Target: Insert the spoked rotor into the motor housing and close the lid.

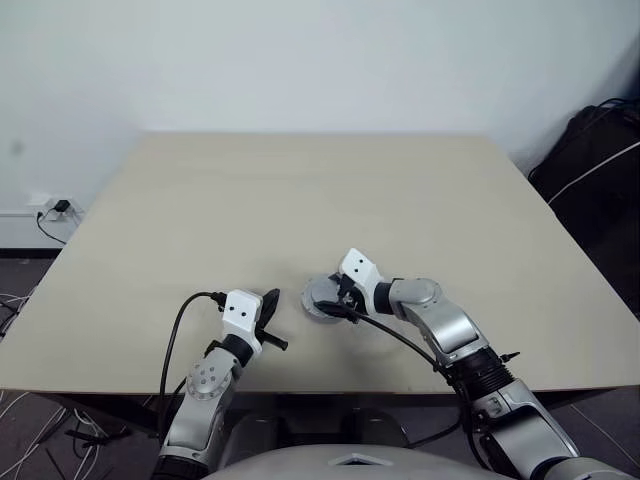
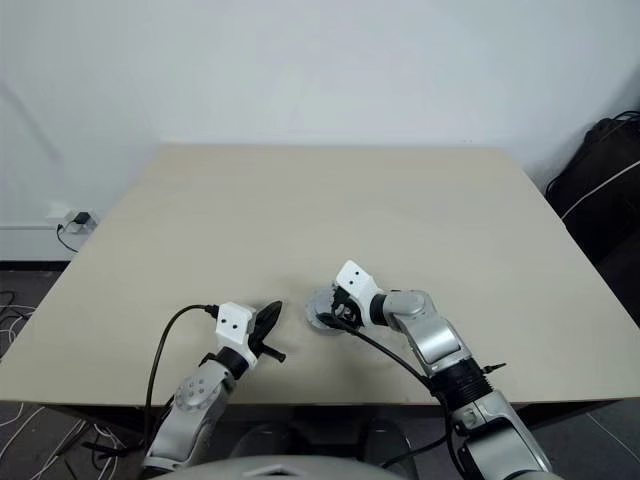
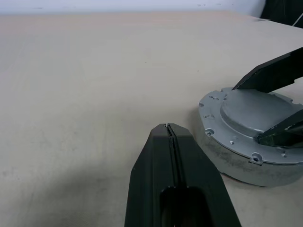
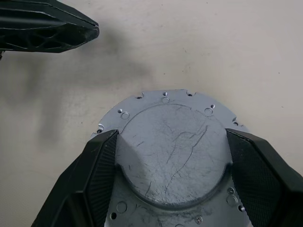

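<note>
With the right gripper (image 4: pixel 173 182) straddling the raised centre of the lid (image 4: pixel 170 151) on the table's (image 1: pixel 300 190) front-middle part, left gripper (image 3: pixel 169 137) clenched empty at its nine o'clock, an off-centre squeeze could tilt or skid it.

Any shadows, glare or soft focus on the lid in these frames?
Right wrist view: lid sharp and matte, scratches readable, no glare; a soft shadow lies on the table under the left gripper. Left wrist view: that gripper's near fingers slightly soft. Head views: even lighting.
</note>
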